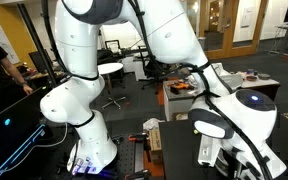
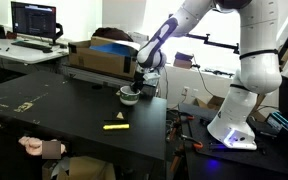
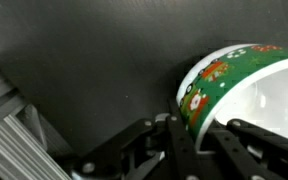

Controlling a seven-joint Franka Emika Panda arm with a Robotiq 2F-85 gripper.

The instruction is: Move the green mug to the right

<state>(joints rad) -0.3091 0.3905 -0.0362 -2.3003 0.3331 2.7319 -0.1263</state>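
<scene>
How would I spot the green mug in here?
Look at the black table, near its far edge by the cardboard box. At the robot's tool sits the green mug: squat, white inside, unlike the flat yellow object nearby.

Glossy glazed green mug [image 3: 246,85] on matt black table [image 3: 94,70].

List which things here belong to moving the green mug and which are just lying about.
Job in hand: green mug; end effector, right at the mug; black table.
Lying about: yellow pen-like object; cardboard box; monitor.
</scene>
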